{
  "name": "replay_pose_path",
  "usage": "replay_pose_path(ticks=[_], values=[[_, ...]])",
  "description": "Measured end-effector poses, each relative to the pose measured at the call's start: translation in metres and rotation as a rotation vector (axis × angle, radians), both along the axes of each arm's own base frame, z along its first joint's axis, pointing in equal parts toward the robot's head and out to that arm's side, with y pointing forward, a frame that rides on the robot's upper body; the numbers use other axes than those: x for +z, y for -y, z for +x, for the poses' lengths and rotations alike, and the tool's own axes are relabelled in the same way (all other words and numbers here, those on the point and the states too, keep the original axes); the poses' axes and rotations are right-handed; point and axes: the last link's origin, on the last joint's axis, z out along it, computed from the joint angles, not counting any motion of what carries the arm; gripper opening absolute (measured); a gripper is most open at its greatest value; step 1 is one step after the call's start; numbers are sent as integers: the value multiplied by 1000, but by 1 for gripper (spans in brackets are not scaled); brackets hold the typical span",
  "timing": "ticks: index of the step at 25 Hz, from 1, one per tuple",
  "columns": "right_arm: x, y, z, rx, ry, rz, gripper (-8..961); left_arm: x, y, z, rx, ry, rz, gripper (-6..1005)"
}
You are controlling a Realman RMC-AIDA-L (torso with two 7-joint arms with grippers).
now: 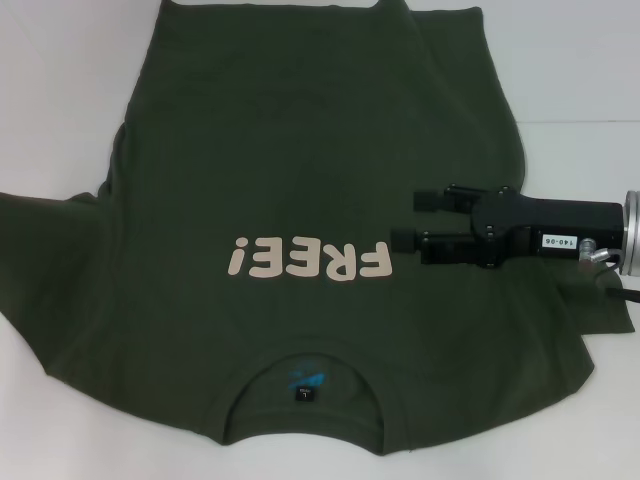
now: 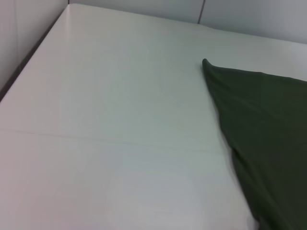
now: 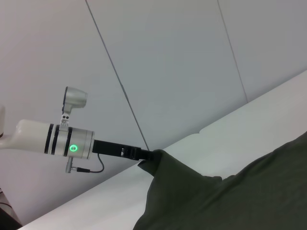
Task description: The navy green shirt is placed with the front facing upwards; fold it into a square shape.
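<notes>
- One dark olive green shirt (image 1: 300, 180), front up, spread flat on the white worktop (image 1: 60, 90), collar nearest us.
- Two claws: right claw (image 1: 405, 218) well above the shirt's right side, jaws apart, holding nothing. Left claw (image 3: 144, 155) sits at a raised fold of cloth; its jaws grip the cloth.
- Left sleeve runs past the head view's edge; worktop shows either side of the hem.

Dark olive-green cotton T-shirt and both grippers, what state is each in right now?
Dark olive-green cotton T-shirt: front up, spread out, unfolded.
Right gripper: open, over the shirt beside the cream lettering.
Left gripper: at a raised shirt corner, seen only in the right wrist view.
</notes>
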Motion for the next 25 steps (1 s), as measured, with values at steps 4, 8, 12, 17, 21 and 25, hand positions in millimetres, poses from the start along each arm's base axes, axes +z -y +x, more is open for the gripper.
replay_pose_path(ticks=[4, 8, 12, 17, 21, 25], values=[[0, 0, 0, 0, 0, 0, 924, -6, 1, 5, -13, 21, -17, 14], [0, 1, 1, -2, 1, 1, 923, -19, 4, 18, -55, 61, -68, 15], [0, 0, 1, -1, 2, 2, 922, -33, 5, 40, -121, 108, -144, 17], [0, 0, 1, 3, 3, 5, 921, -53, 0, 72, -212, 192, -242, 18], [0, 0, 1, 4, 4, 6, 920, -74, -7, 89, -252, 278, -280, 19], [0, 0, 1, 6, 5, 7, 919, -96, -15, 95, -238, 334, -291, 44]])
